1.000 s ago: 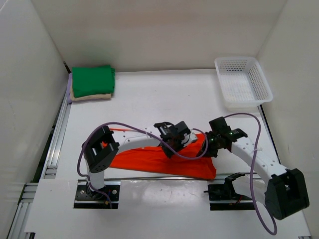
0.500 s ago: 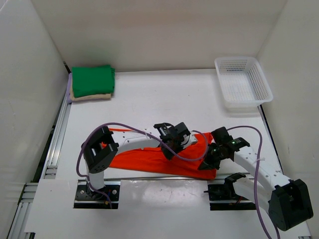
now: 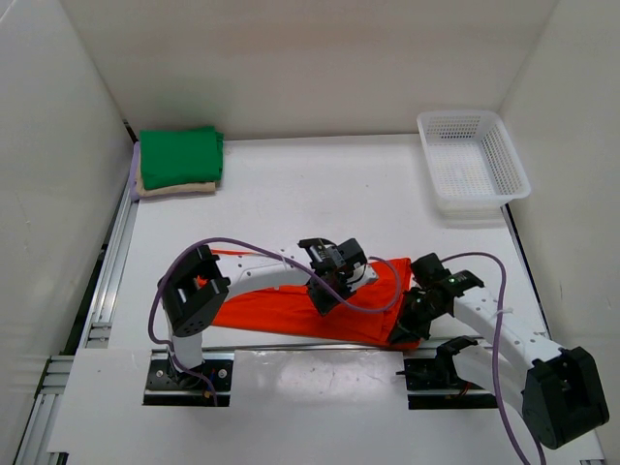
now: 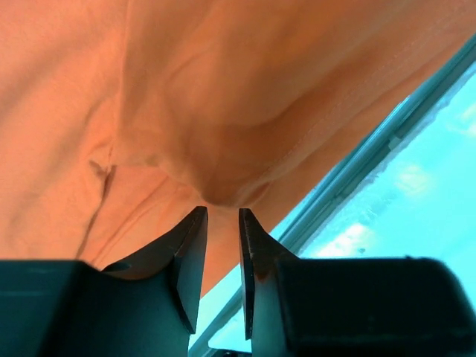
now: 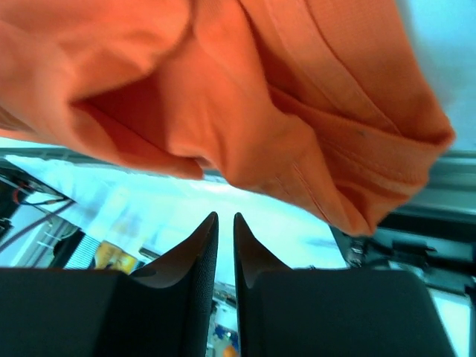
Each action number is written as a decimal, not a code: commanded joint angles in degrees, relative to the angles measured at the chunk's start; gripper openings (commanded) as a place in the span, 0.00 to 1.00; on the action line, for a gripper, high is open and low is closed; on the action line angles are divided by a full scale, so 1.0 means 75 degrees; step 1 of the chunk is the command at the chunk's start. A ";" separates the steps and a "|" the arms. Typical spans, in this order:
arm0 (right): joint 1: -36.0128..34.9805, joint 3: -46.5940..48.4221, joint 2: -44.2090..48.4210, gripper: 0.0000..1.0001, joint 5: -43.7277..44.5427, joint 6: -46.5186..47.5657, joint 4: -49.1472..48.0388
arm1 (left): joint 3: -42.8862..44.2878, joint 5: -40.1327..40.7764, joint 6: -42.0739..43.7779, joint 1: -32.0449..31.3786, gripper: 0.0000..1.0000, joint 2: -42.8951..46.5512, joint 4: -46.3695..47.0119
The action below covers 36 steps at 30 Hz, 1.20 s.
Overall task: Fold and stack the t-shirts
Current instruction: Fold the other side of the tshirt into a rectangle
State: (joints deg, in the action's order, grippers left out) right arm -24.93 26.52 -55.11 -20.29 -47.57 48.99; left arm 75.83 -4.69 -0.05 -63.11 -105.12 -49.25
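Currently the bright orange-red cloth t-shirt (image 3: 271, 310) lies spread along the near edge of the white worktop (image 3: 310, 194), in the middle between the two arm bases, with wrinkles at its right end.

The left arm rises from its base at the near left, bends at the elbow, and its white forearm runs to the right above the shirt. The left end effector (image 3: 327, 283) points down on the middle of the cloth. In the left wrist view its two fingers (image 4: 195, 245) stand a little apart with a narrow gap. A raised bump of the orange cloth (image 4: 223, 111) sits just past the tips, not between them.

The right arm comes from the near right and reaches to the left. The right end effector (image 3: 409, 315) is tilted down over the near right corner of the shirt. Its fingers (image 5: 197, 245) have only a thin slit between them, with nothing pinched. The folded cloth (image 5: 297, 111) hangs just beyond the tips.

At the far left corner, a folded green t-shirt (image 3: 181, 155) rests on a folded tan beige t-shirt (image 3: 174, 188), well apart from the arms. A white plastic lattice basket (image 3: 475, 201) stands at the far right.
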 commanded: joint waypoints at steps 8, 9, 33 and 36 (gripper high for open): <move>0.0217 0.2650 -0.0877 0.22 0.2315 0.0682 0.0780 | 0.0575 -0.0312 0.0007 0.0001 0.44 0.0492 -0.0441; 0.0311 0.2755 -0.1029 0.24 0.2505 0.0683 0.0687 | 0.0704 -0.0312 0.0007 0.0001 0.49 0.0493 -0.0441; 0.1789 0.3635 -0.4663 0.47 0.2577 0.1796 -0.1845 | 0.1210 -0.0758 0.0007 -0.0585 0.67 -0.0690 0.0613; 0.1789 0.3705 -0.4803 0.50 0.2647 0.1796 -0.1764 | 0.1011 -0.0758 0.0007 -0.0585 0.67 -0.0761 0.0696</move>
State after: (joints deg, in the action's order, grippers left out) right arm -11.64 51.79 -90.21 -1.58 -35.35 35.44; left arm 84.58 -9.45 -0.01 -67.57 -111.63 -46.17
